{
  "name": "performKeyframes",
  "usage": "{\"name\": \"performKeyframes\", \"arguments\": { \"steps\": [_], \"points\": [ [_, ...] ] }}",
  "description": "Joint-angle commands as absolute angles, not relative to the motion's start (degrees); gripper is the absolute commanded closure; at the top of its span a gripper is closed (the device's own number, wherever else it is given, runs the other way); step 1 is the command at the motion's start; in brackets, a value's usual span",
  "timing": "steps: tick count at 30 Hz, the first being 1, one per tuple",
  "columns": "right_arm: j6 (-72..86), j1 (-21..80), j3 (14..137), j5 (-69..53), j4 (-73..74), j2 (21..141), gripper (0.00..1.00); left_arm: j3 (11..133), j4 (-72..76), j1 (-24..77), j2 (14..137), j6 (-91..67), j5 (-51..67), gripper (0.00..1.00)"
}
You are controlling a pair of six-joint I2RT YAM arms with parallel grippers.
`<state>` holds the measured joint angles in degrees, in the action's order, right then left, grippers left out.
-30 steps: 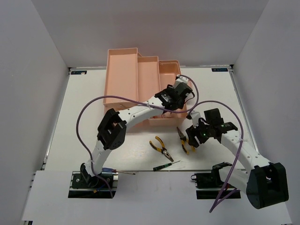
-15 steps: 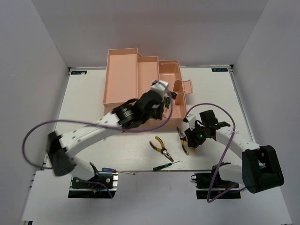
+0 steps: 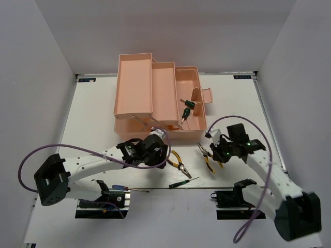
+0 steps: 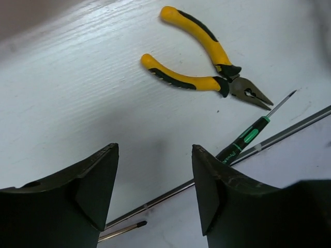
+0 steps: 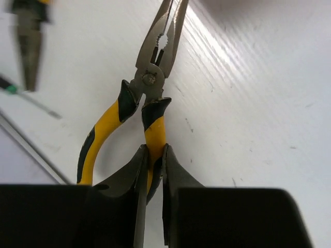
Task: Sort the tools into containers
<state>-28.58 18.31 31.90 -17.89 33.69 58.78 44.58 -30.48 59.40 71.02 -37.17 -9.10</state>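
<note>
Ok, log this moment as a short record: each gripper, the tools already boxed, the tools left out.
left gripper: open, over the table near the left pliers
right gripper: shut on one handle of the right pliers
in toolbox: first green screwdriver and second green screwdriver, rightmost compartment
on table: left pliers, slim screwdriver, blue-red screwdriver by the left arm's base

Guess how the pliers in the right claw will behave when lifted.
The right claw pinches just one yellow handle of the pliers, so the free handle will probably swing about the pivot. The steel nose sits far from the grip, so it likely droops. The rubbery-looking sleeve should limit slipping.
</note>
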Motion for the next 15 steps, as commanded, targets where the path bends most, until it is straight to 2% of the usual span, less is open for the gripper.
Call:
{"name": "performKeyframes", "arguments": {
  "steps": [1, 3, 7, 11, 15],
  "points": [
    [-36.64, 17.93, 39.27, -27.14, 47.87, 46.16, 1.0, 44.12, -24.53, 59.68, 72.41, -39.9, -5.89, 0.3],
    [-38.05, 18.02, 42.08, -29.51, 51.57, 41.76, 1.0, 43.42, -23.03, 59.68, 73.56, -39.9, -5.19, 0.3],
    [-34.21, 18.11, 49.54, -30.24, 48.09, 43.06, 1.0, 43.42, -21.45, 59.68, 74.79, -40.43, -4.57, 0.26],
    [-24.1, 18.8, 54.92, -29.27, 35.28, 53.49, 1.0, 42.89, -19.34, 59.68, 75.84, -40.43, -3.35, 0.24],
    [-14.69, 21.34, 67.83, -27.08, 28.57, 70.0, 1.0, 42.36, -18.73, 59.68, 76.38, -40.95, -2.81, 0.24]
  ]
}}
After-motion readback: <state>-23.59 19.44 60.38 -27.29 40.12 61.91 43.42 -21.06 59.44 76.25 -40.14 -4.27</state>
